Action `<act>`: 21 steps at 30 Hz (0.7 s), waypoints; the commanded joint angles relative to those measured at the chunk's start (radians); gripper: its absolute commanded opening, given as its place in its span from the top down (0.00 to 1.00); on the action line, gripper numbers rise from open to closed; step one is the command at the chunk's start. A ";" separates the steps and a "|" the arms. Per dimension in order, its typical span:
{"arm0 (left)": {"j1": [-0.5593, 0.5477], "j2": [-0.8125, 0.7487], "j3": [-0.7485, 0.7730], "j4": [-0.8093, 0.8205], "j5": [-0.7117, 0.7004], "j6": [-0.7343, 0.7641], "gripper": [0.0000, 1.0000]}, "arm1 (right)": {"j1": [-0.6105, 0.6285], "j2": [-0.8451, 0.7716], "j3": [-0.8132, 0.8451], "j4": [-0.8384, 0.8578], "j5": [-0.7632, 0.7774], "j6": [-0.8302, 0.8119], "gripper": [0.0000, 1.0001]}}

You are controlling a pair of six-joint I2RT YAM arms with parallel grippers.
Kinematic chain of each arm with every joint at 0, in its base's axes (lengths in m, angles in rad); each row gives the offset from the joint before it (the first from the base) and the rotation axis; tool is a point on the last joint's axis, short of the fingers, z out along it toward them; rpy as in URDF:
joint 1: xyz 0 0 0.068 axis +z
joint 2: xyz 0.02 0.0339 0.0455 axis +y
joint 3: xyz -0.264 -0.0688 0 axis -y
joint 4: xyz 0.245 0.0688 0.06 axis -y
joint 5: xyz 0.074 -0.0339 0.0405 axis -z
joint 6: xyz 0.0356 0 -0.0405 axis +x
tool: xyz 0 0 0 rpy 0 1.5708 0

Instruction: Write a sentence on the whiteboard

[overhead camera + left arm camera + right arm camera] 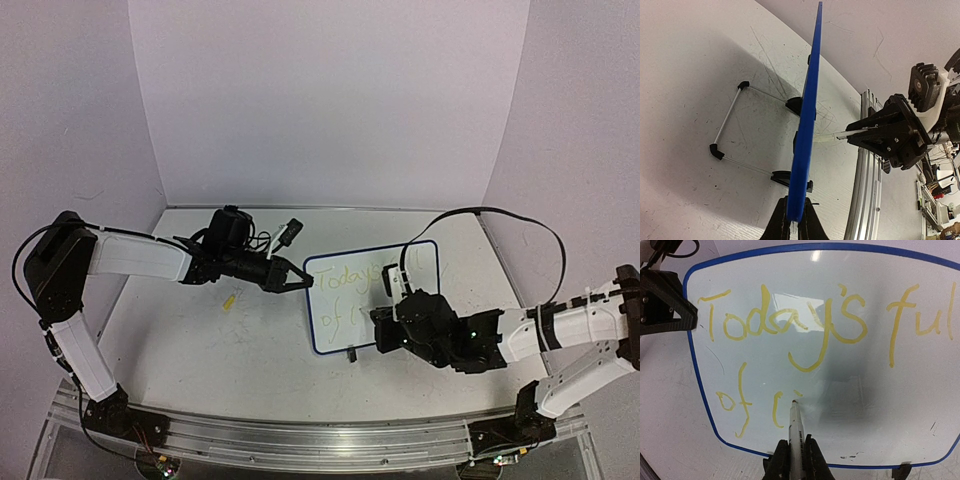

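The whiteboard (345, 310) stands tilted in the middle of the table. The sentence (892, 335) in pale yellow reads "Today's ful" on the top line and "of l" with a small dot stroke on the lower line. My left gripper (300, 283) is shut on the board's left edge; the left wrist view shows the blue frame edge (807, 115) between the fingers (812, 225). My right gripper (796, 452) is shut on a white marker (796, 432). The marker's tip is at the board just below the dot stroke. The right gripper also shows in the top view (392, 325).
A small yellow cap (230, 299) lies on the table left of the board. A wire stand (727, 120) props the board from behind, and a black foot (351, 352) sits at its lower edge. An aluminium rail (300, 435) runs along the near edge. White walls enclose the back and sides.
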 commanded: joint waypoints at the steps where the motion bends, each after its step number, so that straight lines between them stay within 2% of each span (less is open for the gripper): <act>1: -0.010 -0.023 0.022 -0.028 -0.035 0.022 1.00 | -0.002 0.017 0.020 0.010 0.033 0.003 1.00; 21: -0.011 -0.022 0.022 -0.028 -0.035 0.022 1.00 | -0.001 0.020 -0.018 -0.028 -0.009 0.028 1.00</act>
